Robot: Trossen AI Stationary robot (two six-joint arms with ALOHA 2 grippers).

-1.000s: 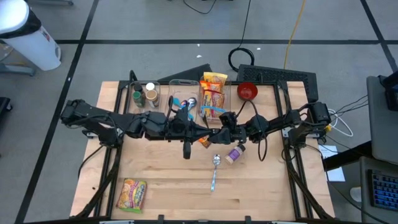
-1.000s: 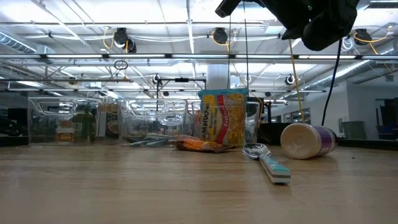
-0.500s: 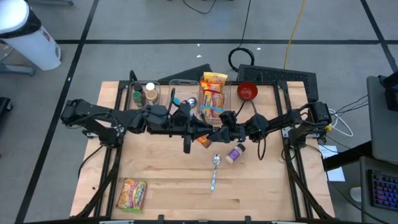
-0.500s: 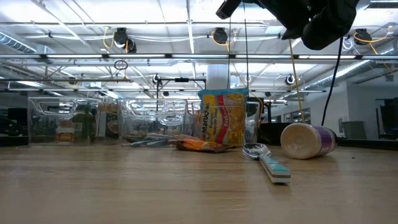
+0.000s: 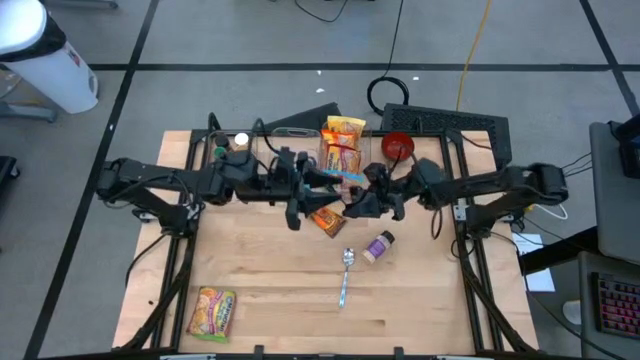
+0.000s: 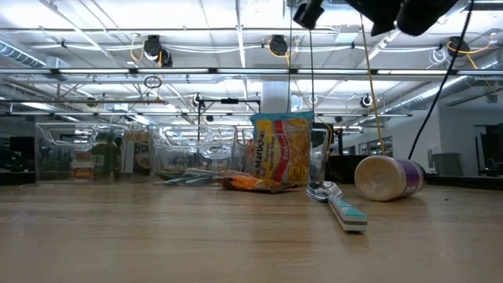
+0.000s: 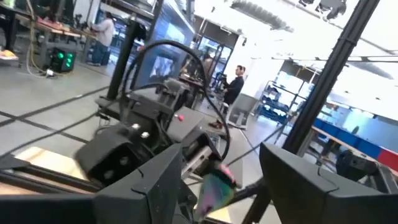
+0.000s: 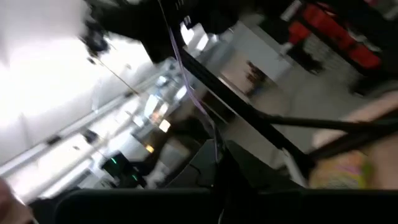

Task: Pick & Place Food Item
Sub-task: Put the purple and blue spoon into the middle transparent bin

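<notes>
A small thin teal-and-pink packet [image 5: 347, 178] hangs in the air over the table's middle, near the far bins. My right gripper [image 5: 356, 198] is shut on it. My left gripper [image 5: 322, 184] faces it from the table's left. In the left wrist view its two fingers stand open on either side of the packet [image 7: 214, 186], apart from it. An orange packet [image 5: 328, 221] lies flat on the table below the grippers. A yellow ramen packet [image 5: 342, 148] stands in a clear bin at the far edge. Another yellow packet [image 5: 212, 310] lies at the near left. My right gripper pinches the thin packet between its two shut fingers, coming from the table's right and slanting a little upward. The packet shows edge-on [image 8: 189, 87], running away from the fingers. It is lifted clear of the table. Which part of it the fingers have is hidden by the gripper.
Clear bins [image 5: 262, 150] with jars and utensils line the far edge, with a red bowl [image 5: 397, 147] to their right. A spoon [image 5: 345, 276] and a tipped black-lidded jar [image 5: 378, 247] lie on the table's middle right. Bare wood lies between the near-left packet and the spoon.
Both grippers have risen and gone toward the table's far edge, the packet going with my right gripper. The orange packet on the table has stayed where it was and now shows more fully from above.
</notes>
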